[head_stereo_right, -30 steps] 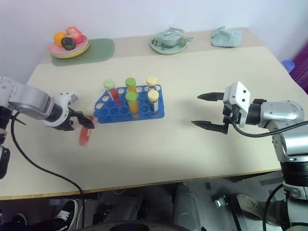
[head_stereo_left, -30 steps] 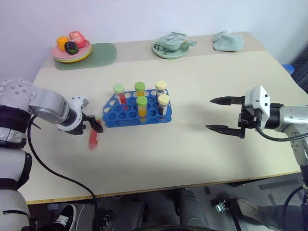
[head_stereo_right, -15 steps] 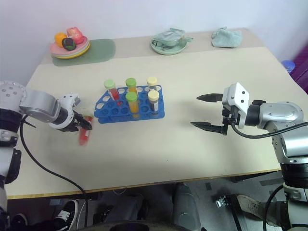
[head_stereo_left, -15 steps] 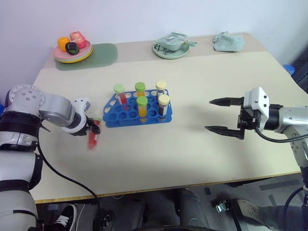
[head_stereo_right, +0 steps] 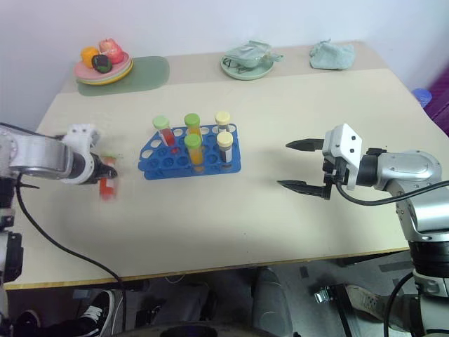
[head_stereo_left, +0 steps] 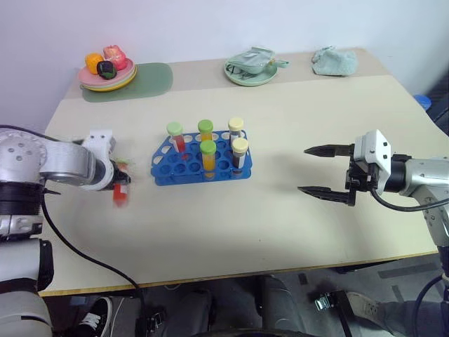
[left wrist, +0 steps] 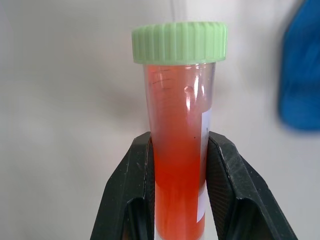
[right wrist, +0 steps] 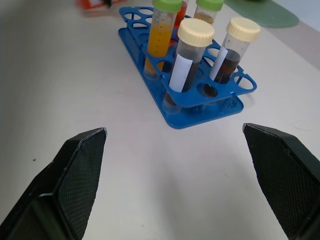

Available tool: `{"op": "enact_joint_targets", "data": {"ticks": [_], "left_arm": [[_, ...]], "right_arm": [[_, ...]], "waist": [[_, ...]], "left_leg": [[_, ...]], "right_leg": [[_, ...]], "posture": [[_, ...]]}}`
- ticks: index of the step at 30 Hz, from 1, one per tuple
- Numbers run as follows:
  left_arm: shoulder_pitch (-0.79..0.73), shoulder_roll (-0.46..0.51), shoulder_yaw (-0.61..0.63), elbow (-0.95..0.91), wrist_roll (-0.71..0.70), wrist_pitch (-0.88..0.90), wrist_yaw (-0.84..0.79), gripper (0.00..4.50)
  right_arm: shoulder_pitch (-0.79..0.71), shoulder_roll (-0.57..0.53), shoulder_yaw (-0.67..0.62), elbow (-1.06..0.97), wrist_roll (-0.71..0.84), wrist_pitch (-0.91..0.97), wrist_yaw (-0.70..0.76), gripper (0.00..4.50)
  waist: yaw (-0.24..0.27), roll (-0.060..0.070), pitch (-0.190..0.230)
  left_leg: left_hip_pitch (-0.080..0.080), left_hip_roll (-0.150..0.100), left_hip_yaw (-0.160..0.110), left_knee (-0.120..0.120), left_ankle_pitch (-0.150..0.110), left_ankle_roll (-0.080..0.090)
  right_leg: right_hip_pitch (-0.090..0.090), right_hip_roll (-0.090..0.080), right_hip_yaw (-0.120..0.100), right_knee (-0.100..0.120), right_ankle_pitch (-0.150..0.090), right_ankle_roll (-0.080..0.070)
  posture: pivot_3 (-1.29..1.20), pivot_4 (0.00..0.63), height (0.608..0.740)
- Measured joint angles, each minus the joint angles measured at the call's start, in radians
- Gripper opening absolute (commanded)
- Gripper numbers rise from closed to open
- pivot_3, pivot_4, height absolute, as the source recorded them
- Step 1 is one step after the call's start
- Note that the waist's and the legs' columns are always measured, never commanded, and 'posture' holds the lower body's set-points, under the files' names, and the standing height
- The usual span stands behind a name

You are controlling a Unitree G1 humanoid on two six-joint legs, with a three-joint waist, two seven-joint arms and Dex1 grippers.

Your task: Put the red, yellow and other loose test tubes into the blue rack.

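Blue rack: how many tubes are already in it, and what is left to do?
Five capped tubes stand in the rack. The left fingers are shut on a red tube beside the rack, which must go in next. The right gripper hangs open, holding nothing.

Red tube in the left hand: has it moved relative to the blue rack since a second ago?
Yes. The red tube, clamped in the left hand, has shifted farther from the blue rack.
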Motion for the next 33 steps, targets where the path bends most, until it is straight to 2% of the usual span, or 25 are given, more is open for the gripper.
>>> {"op": "enact_joint_targets", "data": {"ticks": [4, 9, 12, 15, 19, 21, 26, 33], "left_arm": [[0.124, 0.001, 0.1, -0.244, 0.123, -0.142, -0.109, 0.79], [0.288, -0.028, 0.149, -0.476, 0.367, -0.479, -0.5, 0.79], [0.381, -0.054, 0.133, -0.528, 0.544, -0.69, -0.712, 0.79], [0.436, -0.089, 0.105, -0.566, 0.659, -0.857, -0.904, 0.79], [0.476, -0.168, 0.054, -0.519, 0.853, -1.133, -1.113, 0.79], [0.476, -0.241, 0.015, -0.467, 0.946, -1.262, -1.164, 0.79], [0.477, -0.349, -0.05, -0.366, 1.11, -1.447, -1.211, 0.79], [0.512, -0.412, -0.11, -0.286, 1.284, -1.527, -1.211, 0.79]], "right_arm": [[0.004, -0.002, -0.01, 0.006, 0.0, 0.0, 0.004, 4.5], [-0.002, -0.002, -0.018, 0.018, -0.001, -0.001, 0.007, 4.5], [-0.013, -0.002, -0.016, 0.024, -0.002, -0.003, 0.008, 4.5], [-0.022, -0.002, -0.013, 0.033, -0.002, -0.003, 0.011, 4.5], [-0.023, -0.005, -0.014, 0.039, -0.002, -0.006, 0.017, 4.5], [-0.023, -0.008, -0.015, 0.038, -0.002, -0.006, 0.017, 4.5], [-0.016, -0.011, -0.028, 0.037, -0.002, -0.004, 0.015, 4.5], [0.001, -0.031, -0.046, 0.023, 0.0, 0.003, 0.015, 4.5]], "waist": [[0.007, 0.0, 0.0], [0.016, 0.0, 0.0], [0.014, 0.0, 0.0], [0.015, 0.0, 0.0], [0.017, 0.0, 0.0], [0.017, 0.0, 0.0], [0.016, 0.0, 0.0], [0.017, 0.0, 0.0]], "left_leg": [[0.0, 0.0, 0.002, 0.0, 0.0, 0.0], [-0.001, 0.0, 0.005, 0.0, 0.0, 0.0], [-0.001, 0.001, 0.005, 0.0, 0.0, 0.0], [-0.002, 0.001, 0.005, 0.0, 0.0, 0.001], [-0.002, 0.002, 0.006, 0.0, 0.0, 0.001], [-0.002, 0.002, 0.006, 0.001, -0.001, 0.001], [-0.002, 0.002, 0.006, 0.001, -0.001, 0.002], [-0.002, 0.002, 0.006, 0.001, -0.001, 0.002]], "right_leg": [[0.0, 0.0, 0.0, 0.0, 0.0, 0.0], [0.001, 0.0, 0.0, -0.001, 0.0, 0.0], [0.001, 0.0, 0.0, -0.001, 0.0, 0.0], [0.001, 0.0, 0.0, -0.002, 0.0, 0.0], [0.001, 0.0, 0.0, -0.003, 0.001, -0.001], [0.002, 0.0, -0.001, -0.003, 0.001, -0.001], [0.001, 0.0, -0.001, -0.003, 0.001, -0.001], [0.001, 0.0, -0.001, -0.003, 0.001, -0.001]], "posture": [[0.0, 0.15, 0.74], [0.0, 0.15, 0.74], [0.0, 0.15, 0.74], [0.0, 0.15, 0.74], [0.0, 0.15, 0.74], [0.0, 0.15, 0.74], [0.0, 0.15, 0.74], [0.0, 0.15, 0.74]]}}
